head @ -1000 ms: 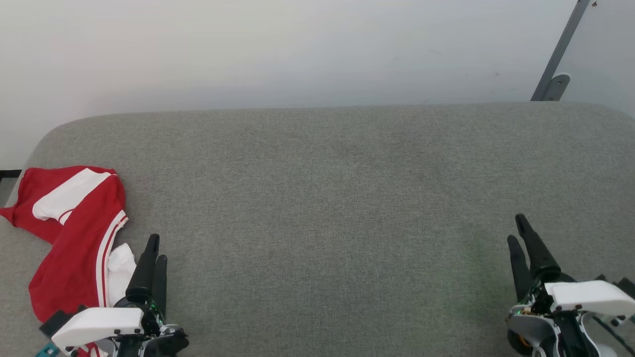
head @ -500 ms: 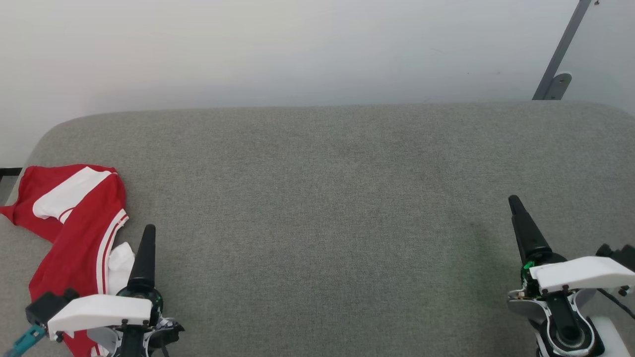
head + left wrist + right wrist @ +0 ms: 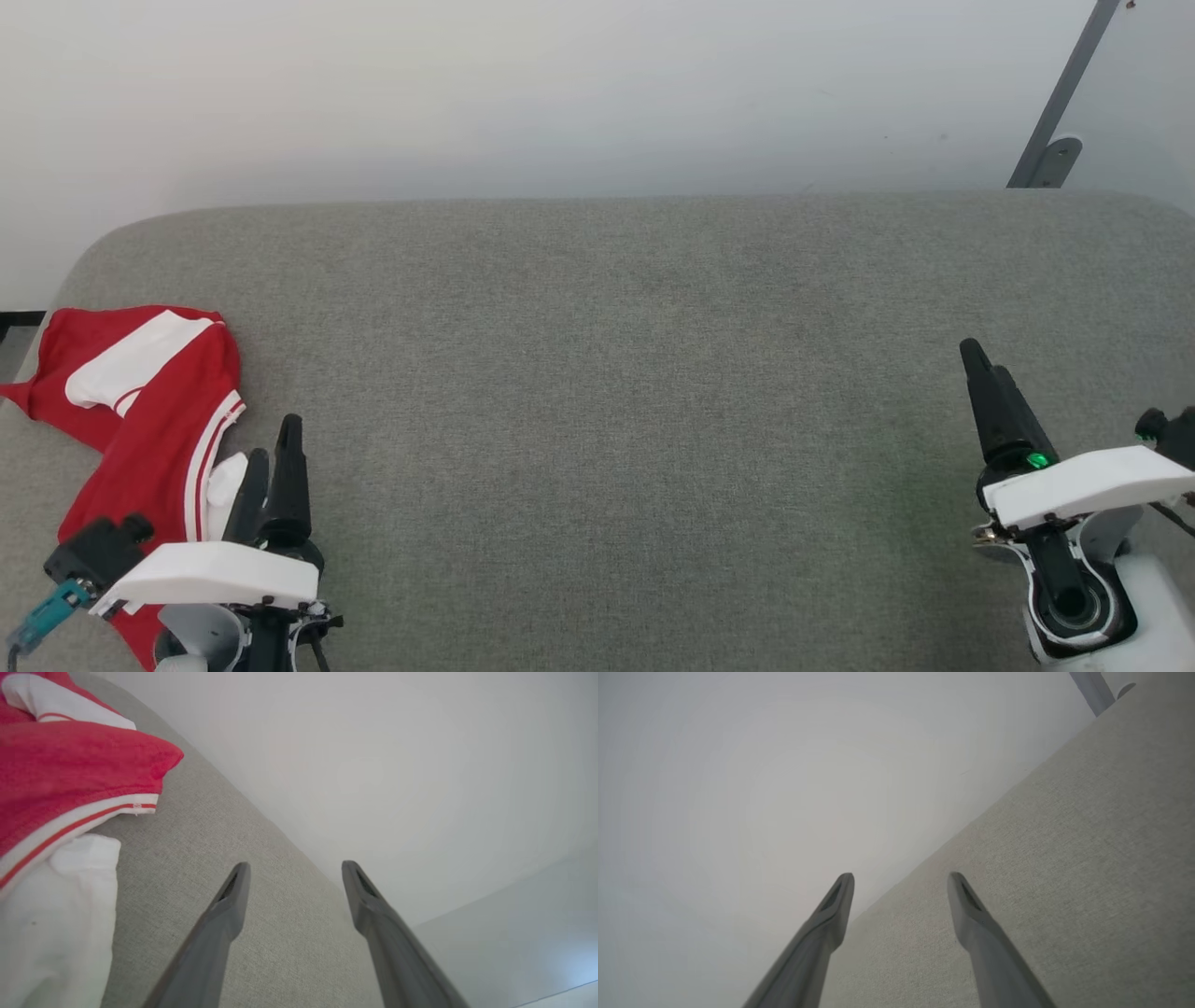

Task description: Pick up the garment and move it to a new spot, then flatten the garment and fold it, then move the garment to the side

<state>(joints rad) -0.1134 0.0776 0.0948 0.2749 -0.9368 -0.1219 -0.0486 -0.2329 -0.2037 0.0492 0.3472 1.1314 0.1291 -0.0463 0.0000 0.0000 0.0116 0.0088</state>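
Observation:
The garment [image 3: 149, 411], a crumpled red shirt with white parts and striped trim, lies at the left end of the grey padded surface [image 3: 635, 392]. Just right of it, at the lower left of the head view, my left gripper [image 3: 273, 439] stands open with nothing between its fingers. In the left wrist view the garment [image 3: 60, 779] lies left of the left gripper [image 3: 293, 870], apart from the fingers. At the lower right my right gripper [image 3: 982, 359] hangs over bare fabric. The right wrist view has the right gripper [image 3: 901, 879] open and empty.
A pale wall [image 3: 560, 93] rises behind the surface's far edge. A grey metal bracket [image 3: 1055, 121] leans at the upper right. The surface's rounded left corner ends close beside the garment, with a dark strip [image 3: 19, 322] of floor beyond it.
Both grippers have risen a little in the head view and turned about their wrists, staying open. The garment lies as before; the picture has shifted slightly.

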